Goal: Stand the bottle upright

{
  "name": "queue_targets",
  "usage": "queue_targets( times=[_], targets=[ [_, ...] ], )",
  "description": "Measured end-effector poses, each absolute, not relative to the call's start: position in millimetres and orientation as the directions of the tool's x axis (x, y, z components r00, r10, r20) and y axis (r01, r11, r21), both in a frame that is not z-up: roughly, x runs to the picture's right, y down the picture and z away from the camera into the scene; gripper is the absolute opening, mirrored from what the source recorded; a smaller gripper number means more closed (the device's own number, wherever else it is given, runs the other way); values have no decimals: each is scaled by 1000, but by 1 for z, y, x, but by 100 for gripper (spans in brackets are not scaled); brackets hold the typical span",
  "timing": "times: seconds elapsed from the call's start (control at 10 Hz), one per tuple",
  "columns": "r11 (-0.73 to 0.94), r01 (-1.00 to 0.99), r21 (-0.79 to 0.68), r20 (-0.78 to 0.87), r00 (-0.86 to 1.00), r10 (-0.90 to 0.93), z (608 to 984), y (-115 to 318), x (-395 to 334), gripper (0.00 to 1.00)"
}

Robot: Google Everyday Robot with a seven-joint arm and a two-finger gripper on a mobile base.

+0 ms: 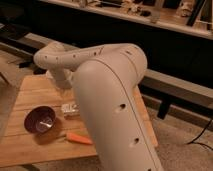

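Observation:
The bottle point(69, 108), small and pale with a light label, lies on its side on the wooden table point(30, 145), between the purple bowl and my arm; its right end is hidden by the arm. My gripper point(65, 86) hangs from the bent wrist well above and behind the bottle, beside the large white arm link point(110, 100). It does not touch the bottle.
A purple bowl point(40, 120) sits on the left of the table. An orange carrot point(79, 138) lies near the front edge. A dark counter with clutter point(150, 20) runs along the back. A cable point(202, 137) lies on the floor at right.

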State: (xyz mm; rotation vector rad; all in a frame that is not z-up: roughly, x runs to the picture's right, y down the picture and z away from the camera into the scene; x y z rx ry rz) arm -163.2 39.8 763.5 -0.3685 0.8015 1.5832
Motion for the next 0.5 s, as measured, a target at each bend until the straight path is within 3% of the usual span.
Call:
queue_targets(
  times=[0.5],
  targets=[
    [-63, -953, 295, -583, -232, 779, 792, 37, -171, 80]
  ],
)
